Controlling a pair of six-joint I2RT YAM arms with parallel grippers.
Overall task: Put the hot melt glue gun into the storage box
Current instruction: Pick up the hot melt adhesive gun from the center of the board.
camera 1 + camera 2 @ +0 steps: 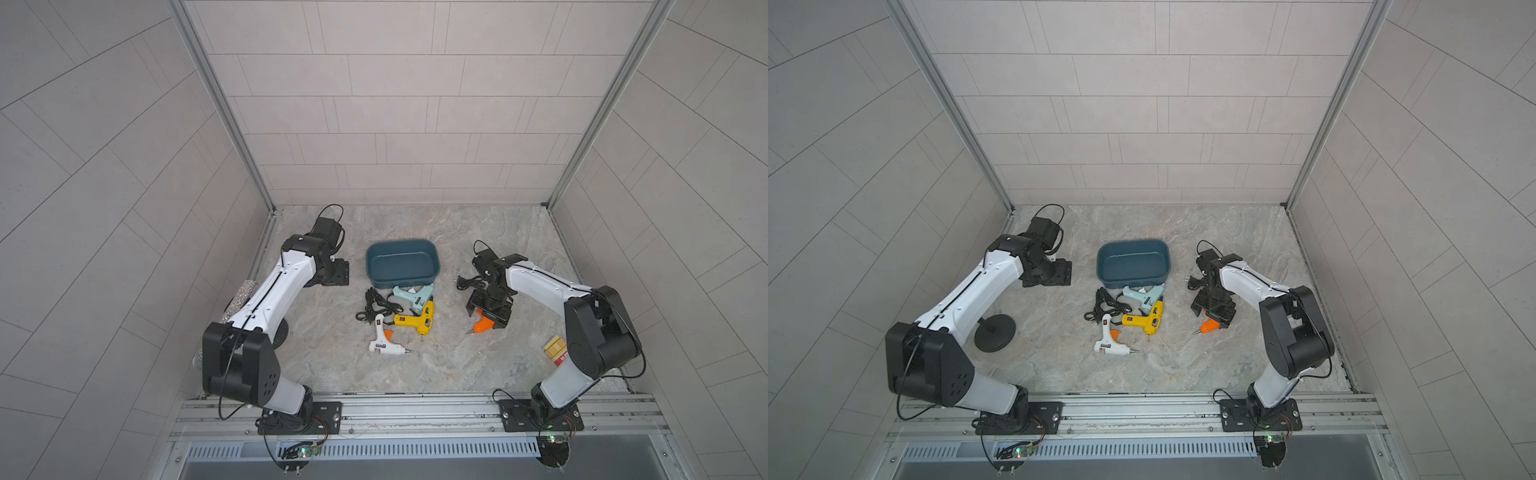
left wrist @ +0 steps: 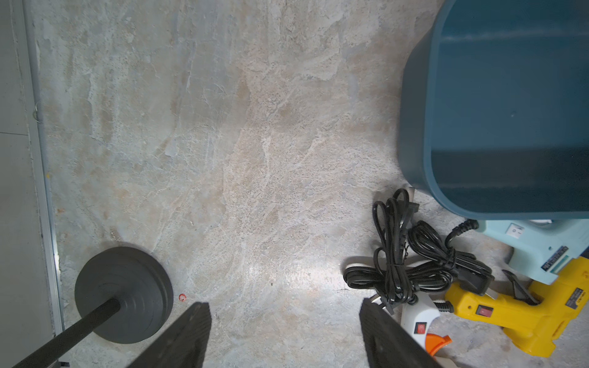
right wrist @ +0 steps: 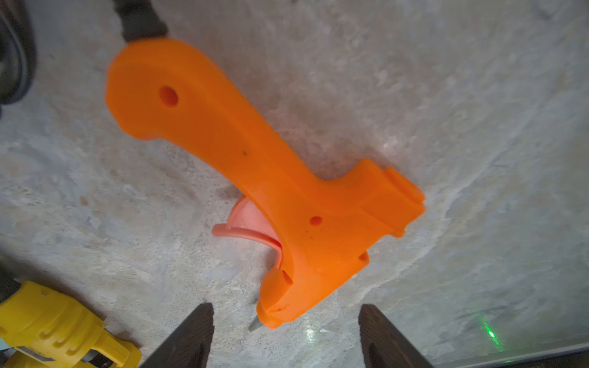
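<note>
Overhead, two white-and-black robot arms rise from a rail at the near edge of a marbled tabletop (image 1: 457,365). The left arm (image 1: 270,291) stretches away along the left side, elbow low near its base, wrist bent inward toward the middle. In its wrist view, the left gripper (image 2: 285,337) is spread wide over bare stone, holding and touching nothing.

The right arm (image 1: 540,282) folds up at the elbow and reaches inward, with its wrist pointing down. The right gripper (image 3: 287,337) is also spread wide and hangs directly over an orange glue gun (image 3: 255,165), which lies flat on the table. The gun's metal nozzle end sits between the two fingers, and no contact is visible.

The dark teal storage box (image 1: 402,266) stands on the far middle of the table, between the two grippers. A pale blue glue gun (image 1: 411,295) lies just beside its near wall. Next come a yellow glue gun (image 1: 415,319) and a white glue gun (image 1: 384,338), with bundled black cords (image 1: 376,305) alongside them. The orange gun lies well apart from the box, on the right.
</note>
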